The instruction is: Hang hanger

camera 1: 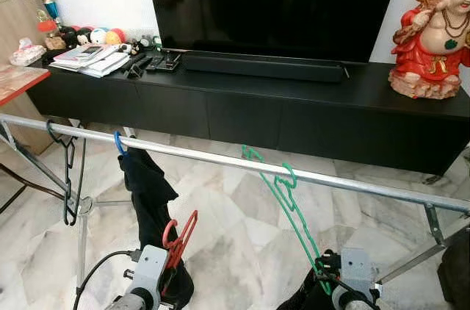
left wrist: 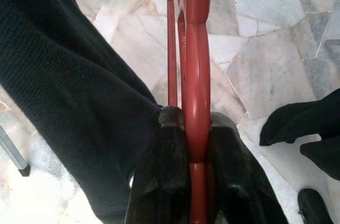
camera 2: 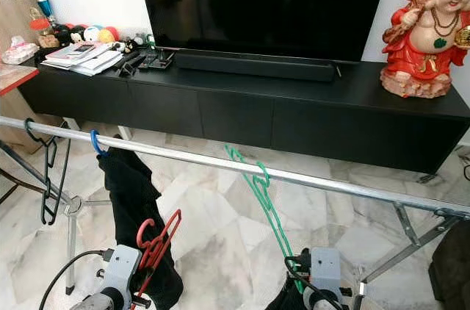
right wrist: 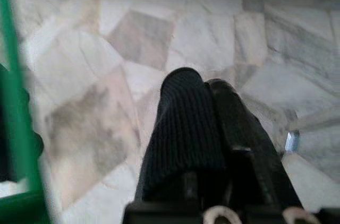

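Clamped in my left gripper (left wrist: 196,144) is a red hanger (camera 1: 178,240), its bar pinched between my two black fingers (left wrist: 164,181), low on my left and below the rail. My right gripper (right wrist: 207,123) has its fingers closed on a black garment; it sits low on my right beside the lower end of a green hanger (camera 1: 286,203), whose hook is over the metal clothes rail (camera 1: 352,180) while its body slants down toward that wrist. Whether the green hanger touches the gripper I cannot tell. That rail crosses in front of me, sloping down to my right. Further to my left on it hang a blue hook carrying a black garment (camera 1: 150,192) and a black hanger (camera 1: 70,178). Underfoot is a pale marble floor (camera 1: 235,229) of irregular slabs. Beyond the rail stands a long black TV cabinet (camera 1: 242,108) with a soundbar (camera 1: 264,66), a large dark television (camera 1: 272,1), papers (camera 1: 92,59) and remotes (camera 1: 158,62) at its left end, and a red laughing Buddha figurine (camera 1: 435,34) at its right, against a white wall.
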